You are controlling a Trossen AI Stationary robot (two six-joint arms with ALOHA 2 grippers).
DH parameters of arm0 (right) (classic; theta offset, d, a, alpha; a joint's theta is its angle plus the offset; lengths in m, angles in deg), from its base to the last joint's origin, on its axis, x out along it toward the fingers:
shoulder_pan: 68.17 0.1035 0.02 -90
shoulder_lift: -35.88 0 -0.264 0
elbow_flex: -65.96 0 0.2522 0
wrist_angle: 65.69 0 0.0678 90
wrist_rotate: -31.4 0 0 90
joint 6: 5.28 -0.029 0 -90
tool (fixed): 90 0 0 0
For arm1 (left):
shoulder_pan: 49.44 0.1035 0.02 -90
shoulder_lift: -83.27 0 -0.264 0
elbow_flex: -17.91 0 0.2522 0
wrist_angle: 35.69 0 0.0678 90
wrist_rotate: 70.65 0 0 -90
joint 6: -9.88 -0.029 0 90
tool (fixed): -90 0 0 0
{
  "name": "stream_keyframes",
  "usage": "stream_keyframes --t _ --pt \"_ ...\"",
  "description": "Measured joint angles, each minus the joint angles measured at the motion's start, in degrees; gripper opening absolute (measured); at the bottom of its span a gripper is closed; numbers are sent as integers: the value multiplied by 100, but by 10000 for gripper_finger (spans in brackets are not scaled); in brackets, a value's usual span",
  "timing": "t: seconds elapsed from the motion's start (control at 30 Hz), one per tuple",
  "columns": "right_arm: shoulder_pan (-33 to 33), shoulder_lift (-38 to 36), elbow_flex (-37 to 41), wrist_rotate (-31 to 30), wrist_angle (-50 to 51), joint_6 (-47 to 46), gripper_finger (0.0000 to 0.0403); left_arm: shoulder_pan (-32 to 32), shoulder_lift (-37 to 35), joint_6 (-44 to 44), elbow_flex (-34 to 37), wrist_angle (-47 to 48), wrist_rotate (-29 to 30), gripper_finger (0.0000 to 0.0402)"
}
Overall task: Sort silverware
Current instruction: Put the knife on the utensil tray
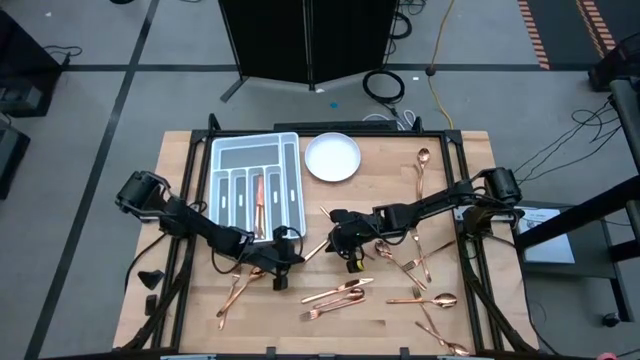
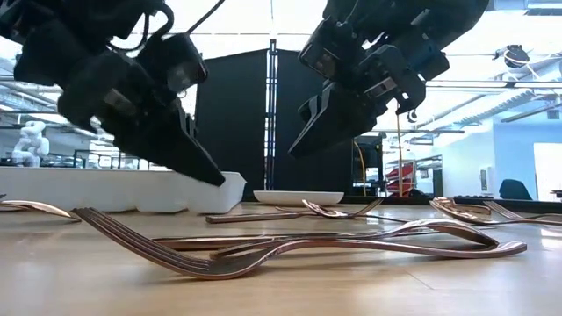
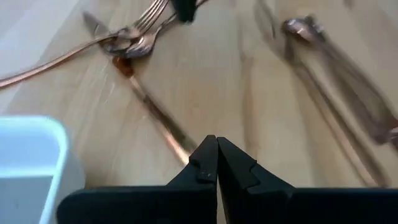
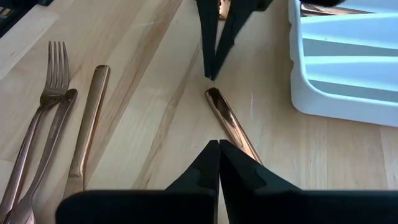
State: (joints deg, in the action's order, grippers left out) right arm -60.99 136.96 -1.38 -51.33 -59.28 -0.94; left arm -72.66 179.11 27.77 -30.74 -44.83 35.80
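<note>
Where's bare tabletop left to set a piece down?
Free: the wood right of the white plate, up to the lone spoon, and the strip along the left table edge beside the grey tray. Crowded: the front half, silverware scattered around both shut grippers.

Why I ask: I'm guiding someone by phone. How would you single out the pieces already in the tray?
Find the pale compartmented tray beside the white round plate. In one of its narrow middle slots lie copper pieces side by side, lengthwise. They alone sit inside the tray; the others lie loose on the table.
</note>
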Motion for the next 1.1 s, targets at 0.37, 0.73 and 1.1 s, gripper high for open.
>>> stream_keyframes --t 0.37,0.73,1.1 --pt "-13 0 -1 0 -109 107 4 -417 216 692 -710 1201 1289 0" --pt "-24 0 -2 -1291 -146 103 4 -489 470 1033 -1017 1899 1427 0" --pt "-197 234 -2 -1446 -214 189 4 -492 765 1034 -1019 1767 1335 0"
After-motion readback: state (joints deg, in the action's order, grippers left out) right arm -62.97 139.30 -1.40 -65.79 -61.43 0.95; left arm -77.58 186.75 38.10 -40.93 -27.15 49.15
